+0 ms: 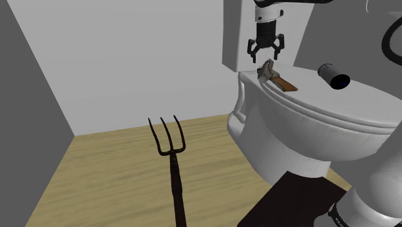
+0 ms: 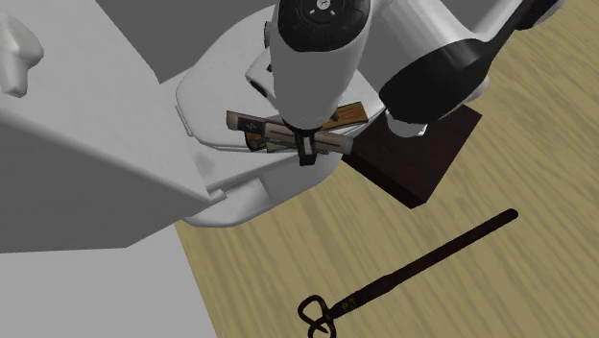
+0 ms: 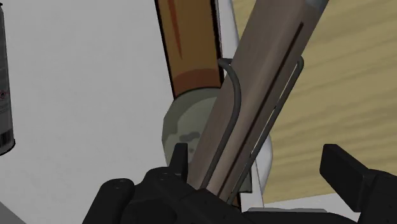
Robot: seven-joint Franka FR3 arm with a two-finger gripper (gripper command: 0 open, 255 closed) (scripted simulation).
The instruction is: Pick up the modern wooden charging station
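Fingers (image 3: 351, 177) hang spread, charging station (image 3: 254, 102) lying between them on the toilet lid (image 1: 335, 109), lined up for clamping.

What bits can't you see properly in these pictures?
Charging station: second exterior view, the arm covers its middle.
Pitchfork: shoulder view, its handle runs off the bottom edge.
Dark can: wrist view, cut off by the picture's edge, label unreadable.
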